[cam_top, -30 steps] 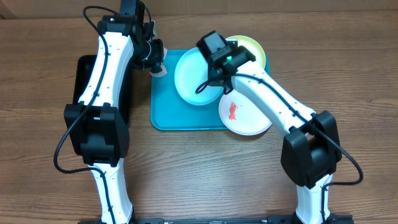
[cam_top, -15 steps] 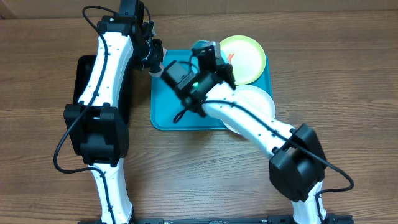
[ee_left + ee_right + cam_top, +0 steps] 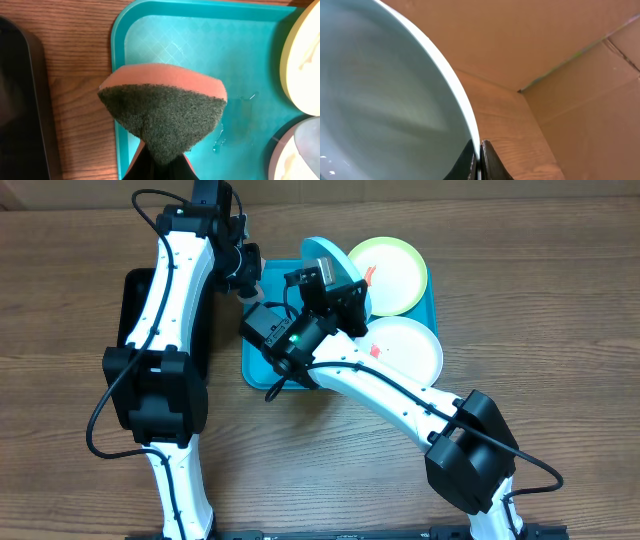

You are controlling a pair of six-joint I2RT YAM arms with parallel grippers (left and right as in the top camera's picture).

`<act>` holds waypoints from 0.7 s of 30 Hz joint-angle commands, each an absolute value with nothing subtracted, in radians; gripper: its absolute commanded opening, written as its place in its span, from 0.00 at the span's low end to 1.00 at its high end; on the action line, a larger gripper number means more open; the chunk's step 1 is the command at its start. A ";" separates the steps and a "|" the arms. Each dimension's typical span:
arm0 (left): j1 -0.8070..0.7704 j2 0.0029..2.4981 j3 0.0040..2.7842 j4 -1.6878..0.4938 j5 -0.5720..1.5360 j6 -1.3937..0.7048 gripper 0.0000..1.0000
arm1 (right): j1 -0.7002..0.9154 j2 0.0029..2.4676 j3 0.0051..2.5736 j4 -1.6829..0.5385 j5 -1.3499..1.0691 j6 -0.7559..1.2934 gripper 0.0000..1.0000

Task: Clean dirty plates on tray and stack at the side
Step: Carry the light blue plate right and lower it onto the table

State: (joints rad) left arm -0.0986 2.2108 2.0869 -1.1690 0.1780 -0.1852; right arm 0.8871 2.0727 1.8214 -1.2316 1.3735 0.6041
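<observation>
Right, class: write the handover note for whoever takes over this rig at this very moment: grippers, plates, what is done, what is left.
Left gripper: shut on the sponge, over the tray's left edge.
Right gripper: shut on the rim of the light blue plate, held tilted on edge above the tray.
Yellow-green plate and white plate: on the tray's right side, both with red smears.
Done: blue plate is lifted; the right wrist view shows no smear on it.
Left: clean the other two and stack all three beside the tray.

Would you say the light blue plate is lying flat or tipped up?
Tipped up: the right hand pinches the plate at its rim, above the tray.
</observation>
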 commanded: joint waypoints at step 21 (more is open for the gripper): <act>-0.107 2.205 2.097 -1.182 0.165 -0.199 0.04 | 0.093 1.797 1.845 -1.160 0.044 0.388 0.04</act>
